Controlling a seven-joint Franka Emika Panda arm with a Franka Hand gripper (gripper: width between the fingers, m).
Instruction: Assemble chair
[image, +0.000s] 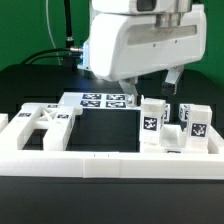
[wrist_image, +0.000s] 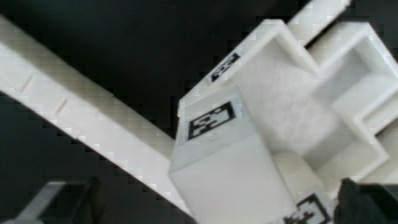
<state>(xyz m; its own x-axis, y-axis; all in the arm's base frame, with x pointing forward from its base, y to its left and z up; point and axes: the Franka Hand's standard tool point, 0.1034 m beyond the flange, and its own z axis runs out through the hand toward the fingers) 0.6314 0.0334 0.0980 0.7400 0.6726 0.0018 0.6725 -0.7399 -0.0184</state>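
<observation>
The chair is in loose white tagged pieces. A blocky leg (image: 151, 119) stands at the exterior view's right, a second blocky piece (image: 196, 121) beside it, and a crossed frame piece (image: 41, 127) lies at the left. My gripper (image: 157, 88) hangs just above the first leg, open. In the wrist view that leg (wrist_image: 267, 120) fills the middle, with a tag on its face. My gripper (wrist_image: 221, 203) spans it, and one dark finger (wrist_image: 64, 200) shows on either side. Nothing is held.
The marker board (image: 104, 100) lies flat behind the dark mat (image: 105, 132). A long white border rail (image: 100, 163) runs along the front, and it crosses the wrist view (wrist_image: 63, 85) diagonally, close beside the leg.
</observation>
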